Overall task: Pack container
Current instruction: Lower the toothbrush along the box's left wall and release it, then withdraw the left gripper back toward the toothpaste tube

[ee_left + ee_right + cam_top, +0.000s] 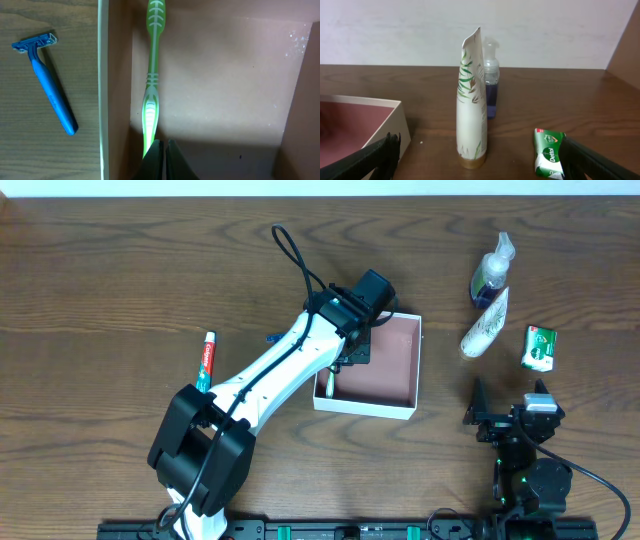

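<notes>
The container (365, 409) is a shallow white-walled box with a pinkish-brown inside, at the table's middle. A green toothbrush (152, 85) lies on its floor along the left wall (104, 90). My left gripper (164, 150) hangs over the toothbrush's near end, shut. The brush runs beside and under the left finger, not between the jaws. From overhead the left gripper (345, 358) is over the box's left side. My right gripper (482, 172) stands open at the front right, well above the table, facing a white leaf-print tube (471, 100). The right gripper (510, 420) holds nothing.
A blue razor (47, 85) lies on the table just left of the box. A red-and-white toothpaste tube (206, 360) lies further left. At the right stand the white tube (486, 325), a pump bottle of purple liquid (492, 275) and a green soap pack (540, 347).
</notes>
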### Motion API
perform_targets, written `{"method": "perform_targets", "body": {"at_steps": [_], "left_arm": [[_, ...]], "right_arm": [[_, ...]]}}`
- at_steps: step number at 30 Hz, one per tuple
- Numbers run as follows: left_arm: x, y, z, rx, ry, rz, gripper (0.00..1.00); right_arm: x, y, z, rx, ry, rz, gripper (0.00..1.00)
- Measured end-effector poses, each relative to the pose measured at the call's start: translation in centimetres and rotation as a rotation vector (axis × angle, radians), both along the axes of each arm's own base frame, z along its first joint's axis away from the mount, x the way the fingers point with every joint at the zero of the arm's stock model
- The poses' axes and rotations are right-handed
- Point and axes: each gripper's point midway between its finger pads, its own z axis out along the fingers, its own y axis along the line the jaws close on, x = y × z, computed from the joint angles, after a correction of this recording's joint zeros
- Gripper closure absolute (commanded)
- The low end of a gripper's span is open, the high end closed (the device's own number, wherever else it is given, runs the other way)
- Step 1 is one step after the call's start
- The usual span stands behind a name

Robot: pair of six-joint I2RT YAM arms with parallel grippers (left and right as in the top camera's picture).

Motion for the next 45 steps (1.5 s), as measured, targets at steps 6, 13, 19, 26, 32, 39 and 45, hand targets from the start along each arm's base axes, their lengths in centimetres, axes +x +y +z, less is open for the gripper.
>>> {"method": "perform_targets", "body": {"at_steps": [6,13,19,26,32,39,45], "left_arm": [[0.1,0.1,-0.2,0.011,-0.001,-0.015,0.94],[0.1,0.2,-1.7,0.043,0.023,-0.02,0.94],[0.1,0.5,-3.2,0.08,0.045,-0.018,0.94],[0.1,0.6,-3.9,0.092,0.054,-0.017,0.94],[0.2,0.7,-3.8,0.097,0.048,-0.018,0.94],[-0.1,1.1,-3.6,0.118,0.064,-0.037,0.94],[0.7,0.4,-0.9,0.102,0.042,-0.045,0.94]], "right_arm": [[0.0,0.0,0.0,0.0,0.0,0.0,0.01],[0.0,0.0,0.0,0.0,0.0,0.0,0.01],[0.0,0.0,0.0,0.0,0.0,0.0,0.01],[0.0,0.0,0.0,0.0,0.0,0.0,0.01],[0.0,0.0,0.0,0.0,0.0,0.0,0.01],[0.0,0.0,0.0,0.0,0.0,0.0,0.01],[0.0,0.0,0.0,0.0,0.0,0.0,0.01]]}}
